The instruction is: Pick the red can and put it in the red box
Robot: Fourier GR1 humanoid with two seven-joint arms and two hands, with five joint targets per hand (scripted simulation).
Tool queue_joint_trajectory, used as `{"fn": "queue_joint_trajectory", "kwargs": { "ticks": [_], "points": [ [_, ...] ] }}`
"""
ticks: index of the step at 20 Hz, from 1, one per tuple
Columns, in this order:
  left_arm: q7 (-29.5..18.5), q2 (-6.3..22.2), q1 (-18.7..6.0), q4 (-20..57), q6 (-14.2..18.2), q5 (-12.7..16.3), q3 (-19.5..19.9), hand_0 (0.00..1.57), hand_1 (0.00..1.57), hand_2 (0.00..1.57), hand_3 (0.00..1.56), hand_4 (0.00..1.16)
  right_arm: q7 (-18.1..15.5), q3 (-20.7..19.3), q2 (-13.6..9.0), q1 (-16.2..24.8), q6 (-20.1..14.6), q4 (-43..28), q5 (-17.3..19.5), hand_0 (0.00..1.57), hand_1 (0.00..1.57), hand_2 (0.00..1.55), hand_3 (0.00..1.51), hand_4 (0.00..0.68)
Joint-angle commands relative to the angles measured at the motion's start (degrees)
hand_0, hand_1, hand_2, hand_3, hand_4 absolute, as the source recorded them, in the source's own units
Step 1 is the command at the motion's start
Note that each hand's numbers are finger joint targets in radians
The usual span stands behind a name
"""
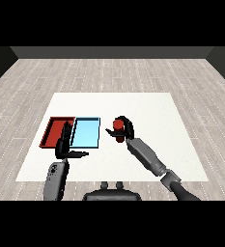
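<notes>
Red can (118, 125) in right hand (125, 129); light blue tray (86, 133) beside red tray (53, 131).

Light even and diffuse, no single source evident. White bench (133, 111) brightest surface, flat in tone, no glare or hotspot. Grey plank floor (109, 72) mid-toned, darker toward far wall (109, 52), which is near black. Cast shadows hardly visible: none distinct under forearms or trays. Black robot hand surfaces read as dark masses with little inner detail. No motion blur. No bending of straight lines at edges. Focus uniform near to far.
</notes>
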Motion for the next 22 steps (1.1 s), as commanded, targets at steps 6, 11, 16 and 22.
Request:
{"fn": "queue_joint_trajectory", "kwargs": {
  "ticks": [6, 11, 16, 22],
  "points": [
    [5.4, -2.4, -1.7, -1.5, -2.8, 0.4, -6.9, 0.00, 0.00, 0.00, 0.00, 0.00, 5.2, -1.0, -9.3, 6.9, -3.3, -23.1, 4.6, 1.56, 1.56, 1.46, 1.41, 0.611],
    [10.9, -3.0, -2.9, -4.8, -0.3, -0.2, -11.7, 0.00, 0.00, 0.00, 0.00, 0.00, 9.5, -1.3, -8.1, 7.9, -6.9, -30.3, 9.9, 1.56, 1.56, 1.46, 1.41, 0.598],
    [13.9, -3.0, -4.9, -5.7, 2.7, -1.0, -14.5, 0.00, 0.00, 0.00, 0.00, 0.00, 10.1, -3.0, -5.9, 10.9, -4.7, -33.3, 15.1, 1.57, 1.57, 1.46, 1.40, 0.624],
    [15.7, -3.0, -10.2, -1.0, 6.4, 2.3, -20.9, 0.00, 0.00, 0.00, 0.00, 0.00, 14.4, -5.1, -7.6, 11.6, -4.9, -40.4, 18.6, 1.57, 1.57, 1.48, 1.42, 0.655]
  ]
}}
